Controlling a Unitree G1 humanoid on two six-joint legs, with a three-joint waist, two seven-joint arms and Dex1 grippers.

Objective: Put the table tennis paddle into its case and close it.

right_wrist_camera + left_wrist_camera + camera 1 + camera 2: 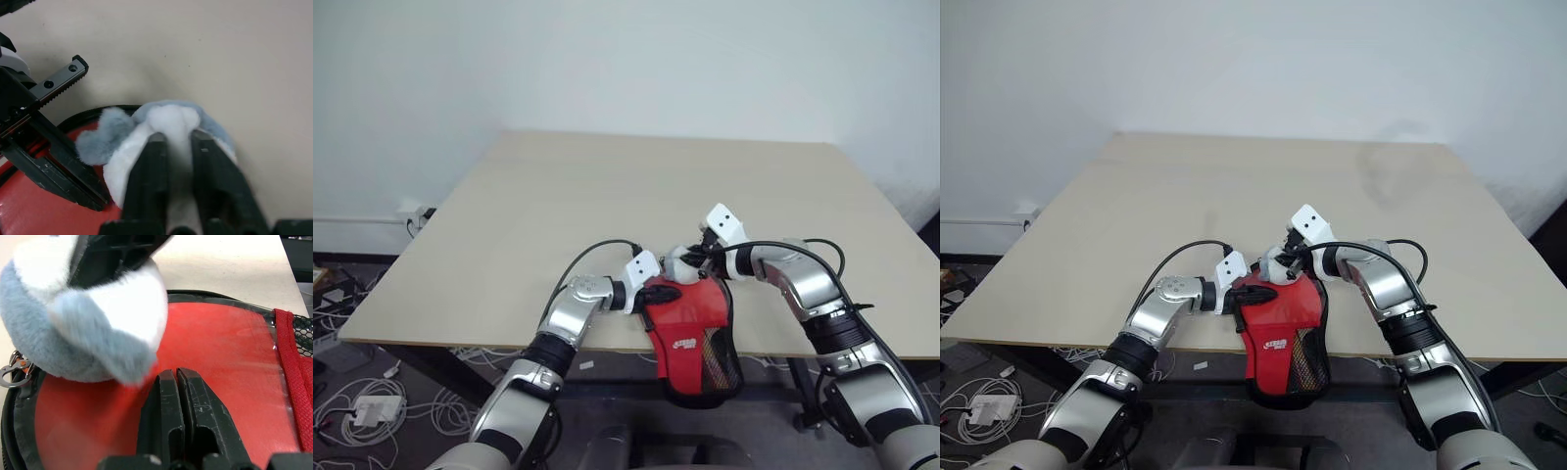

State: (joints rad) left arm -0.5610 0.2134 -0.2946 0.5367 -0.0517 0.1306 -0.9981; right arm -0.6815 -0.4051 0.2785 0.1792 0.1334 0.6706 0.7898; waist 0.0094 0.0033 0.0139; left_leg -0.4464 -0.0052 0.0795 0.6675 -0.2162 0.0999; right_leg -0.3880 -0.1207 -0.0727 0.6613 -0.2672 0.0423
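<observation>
The case (693, 338) hangs over the near edge of the desk (636, 206), in the lower centre of the head views. Its clear side faces up, and the red face of the table tennis paddle (215, 362) shows through the plastic. A black mesh panel edged in red runs along one side of the case.

The left arm comes from the lower left with a bent elbow. The left end effector (176, 382) has its two black fingers pressed together on the clear plastic, pinching the case near its top.

The right arm comes from the lower right, its wrist turned inward. The right end effector (177, 142) is closed on a fluffy grey and white pompom (161, 122) at the top of the case, just beside the left fingers.
</observation>
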